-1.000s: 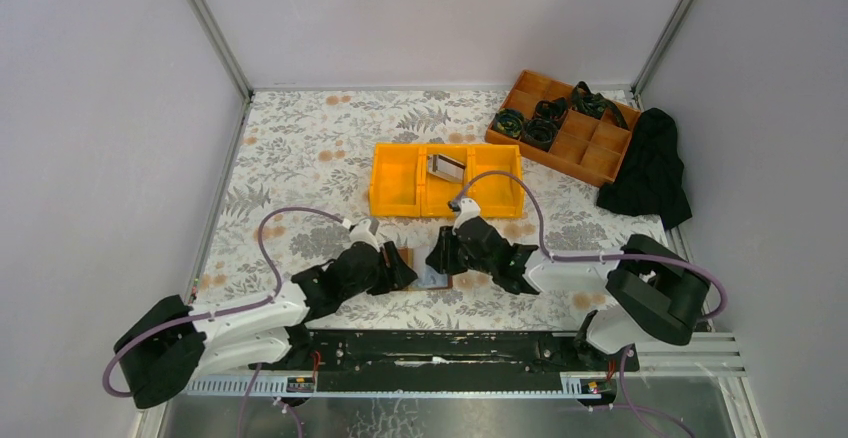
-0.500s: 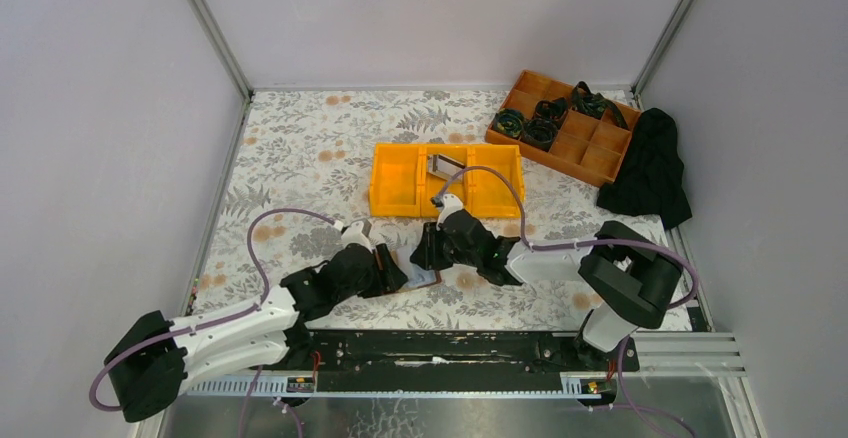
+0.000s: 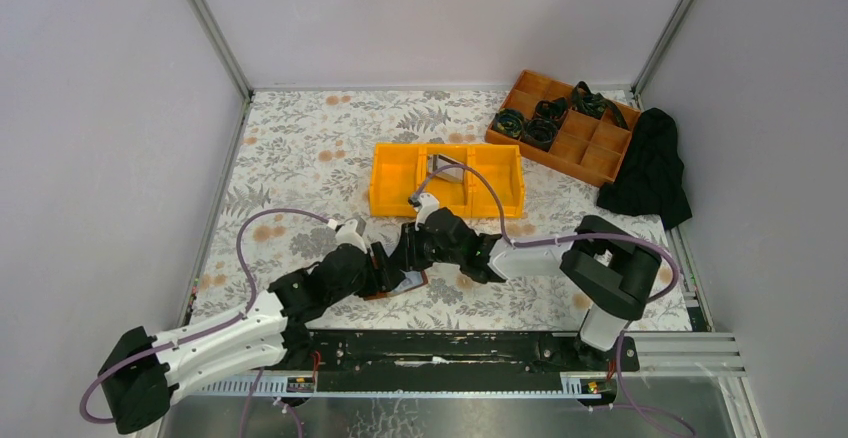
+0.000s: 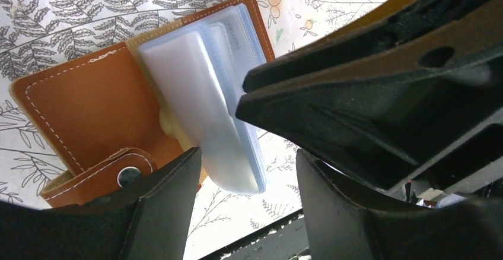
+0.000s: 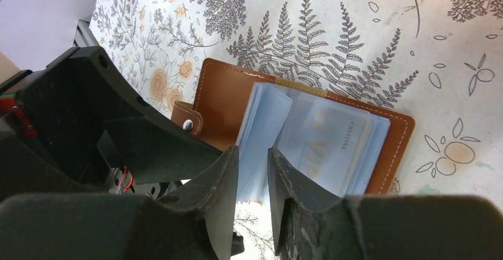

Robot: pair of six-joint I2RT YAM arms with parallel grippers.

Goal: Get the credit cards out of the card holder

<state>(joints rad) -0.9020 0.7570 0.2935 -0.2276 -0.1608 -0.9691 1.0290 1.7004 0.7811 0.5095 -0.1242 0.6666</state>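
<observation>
While card holder (image 5: 222, 94) lies open: credit cards (image 5: 326, 147) still sleeved.
Left fingers (image 4: 160, 212): spread, straddling sleeves (image 4: 201, 94), probably steadying.
Right fingers (image 5: 207, 200): narrowed around 1 sleeve (image 5: 264, 123); cannot tell if clamped.

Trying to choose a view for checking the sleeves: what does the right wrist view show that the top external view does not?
Only the right wrist: the clear sleeves fanned open, a card lettered VIP inside one, and the snap tab. Only the top external: the whole yellow bin, the orange tray, the black cloth. Both: the brown card holder on the floral cover.
</observation>
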